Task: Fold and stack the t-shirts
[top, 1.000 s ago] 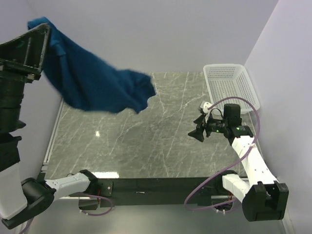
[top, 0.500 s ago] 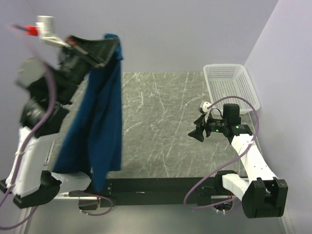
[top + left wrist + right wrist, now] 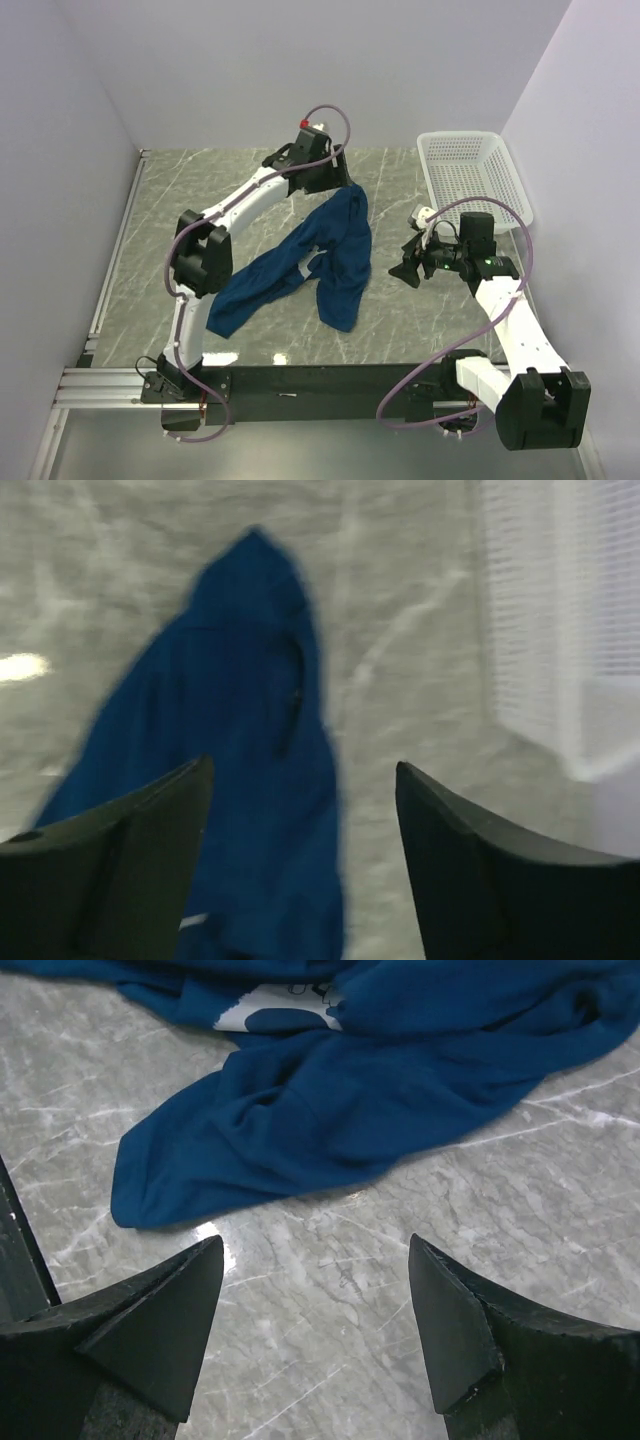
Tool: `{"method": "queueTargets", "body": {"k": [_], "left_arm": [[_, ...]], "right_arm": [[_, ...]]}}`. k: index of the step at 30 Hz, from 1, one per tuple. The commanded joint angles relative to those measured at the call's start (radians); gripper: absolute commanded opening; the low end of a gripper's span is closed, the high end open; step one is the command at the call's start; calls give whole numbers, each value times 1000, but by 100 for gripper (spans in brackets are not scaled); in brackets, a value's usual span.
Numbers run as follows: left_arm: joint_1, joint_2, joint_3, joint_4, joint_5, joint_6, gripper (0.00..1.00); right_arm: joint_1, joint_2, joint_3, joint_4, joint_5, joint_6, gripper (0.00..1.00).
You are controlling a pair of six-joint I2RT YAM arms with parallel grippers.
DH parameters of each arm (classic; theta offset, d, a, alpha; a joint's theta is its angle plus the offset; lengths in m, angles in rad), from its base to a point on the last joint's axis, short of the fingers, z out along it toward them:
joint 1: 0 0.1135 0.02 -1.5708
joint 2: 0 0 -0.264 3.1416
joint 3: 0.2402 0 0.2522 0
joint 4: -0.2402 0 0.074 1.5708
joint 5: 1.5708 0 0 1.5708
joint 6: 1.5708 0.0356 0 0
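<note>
The dark blue t-shirt (image 3: pixel 330 262) lies crumpled in a long heap across the middle of the marble table, a bit of its white print (image 3: pixel 285 1005) showing. My left gripper (image 3: pixel 335 182) hangs open just above the shirt's far end, nothing between its fingers (image 3: pixel 130 840); the t-shirt (image 3: pixel 240 730) lies below it. To the right of the shirt my right gripper (image 3: pixel 405 262) stands open and empty, low over bare marble; the t-shirt (image 3: pixel 400 1070) lies a short way ahead of the right gripper (image 3: pixel 315 1240).
A white mesh basket (image 3: pixel 470 175) stands at the table's far right corner, and the basket (image 3: pixel 540 630) shows blurred in the left wrist view. Purple walls close in the back and sides. A black rail (image 3: pixel 300 380) runs along the near edge.
The left arm swung the hanging shirt from high on the left down over the table's middle, opened and let it go; the shirt now lies on the marble. The right arm has not moved.
</note>
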Motion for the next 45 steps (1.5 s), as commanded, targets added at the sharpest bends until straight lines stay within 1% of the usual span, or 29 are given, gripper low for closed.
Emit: {"method": "queueTargets", "body": {"k": [1, 2, 3, 4, 5, 6, 7, 8, 9, 10, 11, 12, 14, 15, 17, 19, 24, 28, 33, 36, 37, 38, 39, 40, 41, 42, 43, 44, 45], "left_arm": [[-45, -189, 239, -117, -235, 223, 81], [-48, -246, 201, -96, -265, 242, 83], [-48, -312, 49, -68, -296, 265, 89], [-48, -466, -54, -30, -317, 272, 93], [-45, -548, -165, 53, -339, 277, 96], [-40, -626, -380, 79, -333, 265, 98], [-34, -765, -481, 99, -324, 251, 98], [-17, -826, -575, 98, -301, 228, 98], [-10, -878, -733, 78, -290, 173, 98], [0, -968, -805, 57, -284, 138, 97], [15, -1004, -872, 34, -259, 106, 96], [18, -1038, -992, 0, -239, 45, 94], [20, -1116, -1095, -14, -209, -23, 91], [20, -1136, -1185, 7, -148, -77, 87], [20, -1167, -1270, 32, -103, -111, 85], [18, -1153, -1298, 50, -74, -129, 85], [7, -1024, -1289, 70, -72, -100, 85], [-11, -871, -1224, 41, -196, -71, 84], [-23, -780, -1162, 26, -294, -41, 77], [-32, -753, -1142, 17, -322, -21, 75], [-34, -743, -1135, 17, -328, -14, 74], [-34, -736, -1129, 15, -336, -4, 73], [-34, -727, -1125, 15, -346, 1, 67], [-34, -711, -1123, 15, -354, 6, 62], [-34, -705, -1117, 17, -362, 13, 56], [-34, -700, -1112, 17, -378, 15, 40], [-32, -699, -1111, 17, -388, 19, 33], [-34, -699, -1103, 17, -397, 28, 24], [-34, -699, -1097, 14, -418, 36, 4]], "right_arm": [[-7, -4, 22, 7, -22, 1, 81], [0, 4, 25, 4, -35, 1, 80], [17, 27, 36, -7, -31, -1, 80], [40, 41, 40, -10, -19, 4, 80], [110, 73, 45, -4, 37, 16, 79], [152, 91, 53, 11, 71, 27, 79], [198, 111, 57, 16, 111, 45, 78], [268, 151, 62, 32, 191, 71, 77], [302, 171, 73, 89, 246, 117, 77], [330, 195, 85, 105, 288, 195, 77], [350, 247, 99, 112, 326, 229, 75], [399, 275, 128, 128, 430, 275, 74], [440, 353, 152, 123, 480, 340, 73], [480, 376, 152, 131, 510, 353, 73], [522, 441, 149, 145, 549, 401, 73], [557, 479, 157, 158, 608, 449, 73], [559, 565, 201, 146, 595, 472, 72], [559, 576, 192, 158, 613, 473, 63], [556, 599, 200, 154, 604, 478, 53], [556, 625, 223, 134, 598, 473, 43], [556, 637, 229, 129, 599, 472, 35], [554, 644, 237, 117, 598, 469, 33], [549, 645, 238, 114, 590, 463, 28], [548, 644, 238, 111, 587, 459, 18], [546, 641, 243, 99, 583, 455, 12], [542, 634, 244, 89, 580, 440, 8], [528, 622, 248, 80, 561, 429, 0], [513, 615, 263, 35, 538, 406, 0], [496, 605, 275, -1, 514, 313, 0]]}}
